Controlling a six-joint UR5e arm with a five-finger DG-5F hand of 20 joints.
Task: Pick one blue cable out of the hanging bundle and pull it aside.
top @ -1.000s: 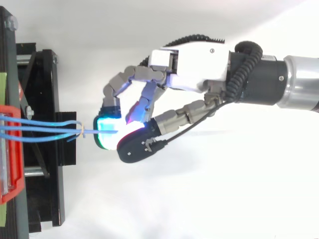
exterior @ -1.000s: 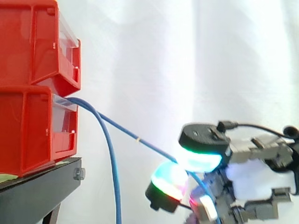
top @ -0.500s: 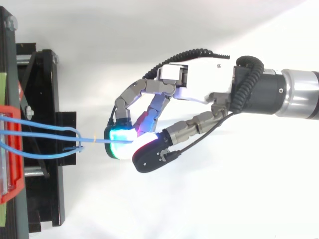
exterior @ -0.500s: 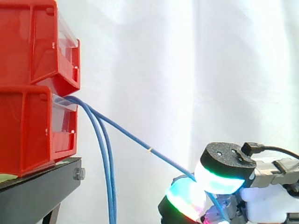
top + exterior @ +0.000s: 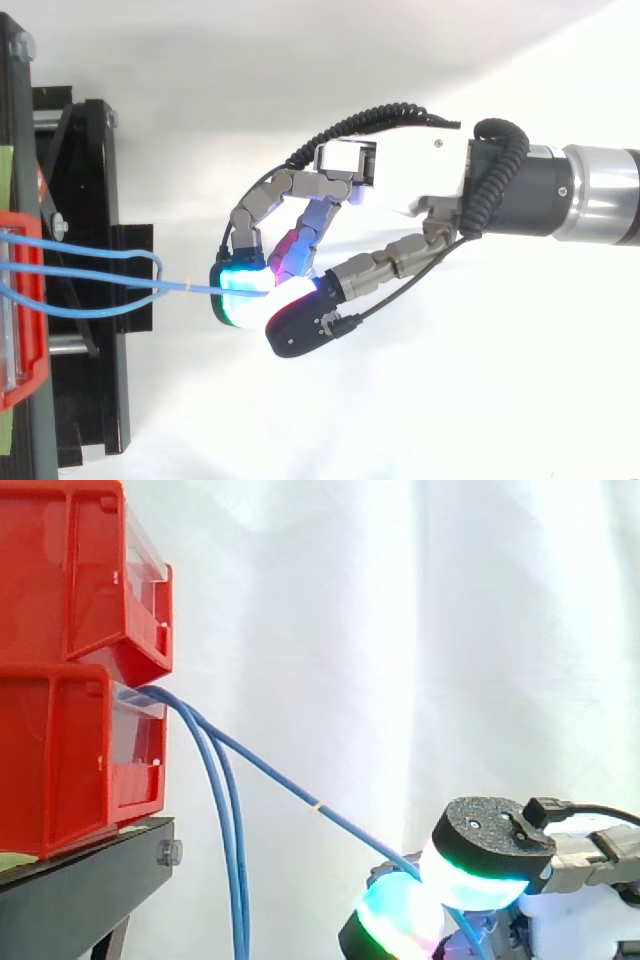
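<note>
Compared with a second ago, the hand [image 5: 400, 180] sits further right and lower, so the one blue cable [image 5: 290, 790] it's got runs in a longer straight slant. Going left to right: two red bins [image 5: 70, 740] are stacked on the black stand [image 5: 80, 890]. The hanging bundle [image 5: 232, 860] comes out between the bins and drops straight down just beside the stand. Then the picked blue cable heads off down to the right, well clear of the others. Its far end is pinched between the thumb and a curled finger, glowing cyan-green pads [image 5: 398, 912] closed on it, with the white curtain [image 5: 400, 610] behind.
</note>
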